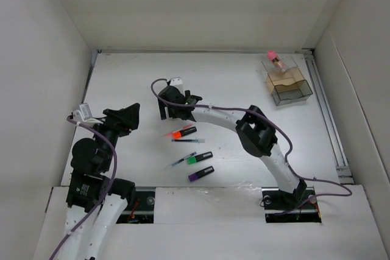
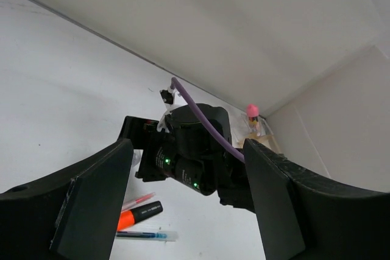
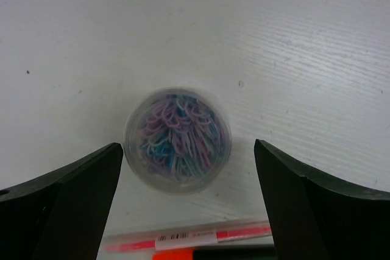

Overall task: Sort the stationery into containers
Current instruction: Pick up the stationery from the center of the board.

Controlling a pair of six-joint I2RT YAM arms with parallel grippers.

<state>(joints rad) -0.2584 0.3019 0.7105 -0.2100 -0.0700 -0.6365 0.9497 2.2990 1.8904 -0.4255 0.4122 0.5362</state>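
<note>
Three highlighters, orange (image 1: 183, 132), green (image 1: 198, 158) and purple (image 1: 200, 174), lie on the bench (image 1: 231, 77) well left of the smoky organiser (image 1: 289, 85) and nearer the arm bases. Two thin blue pens (image 1: 187, 141) lie among them. A pink-topped jar (image 1: 275, 59) stands at the organiser's far left corner. Far left of the organiser, the right claw (image 3: 187, 145) hangs wide open over a round tub of paper clips (image 3: 178, 140), one finger on each side. Farther left, the left claw (image 2: 186, 150) has its fingers apart and holds nothing.
</note>
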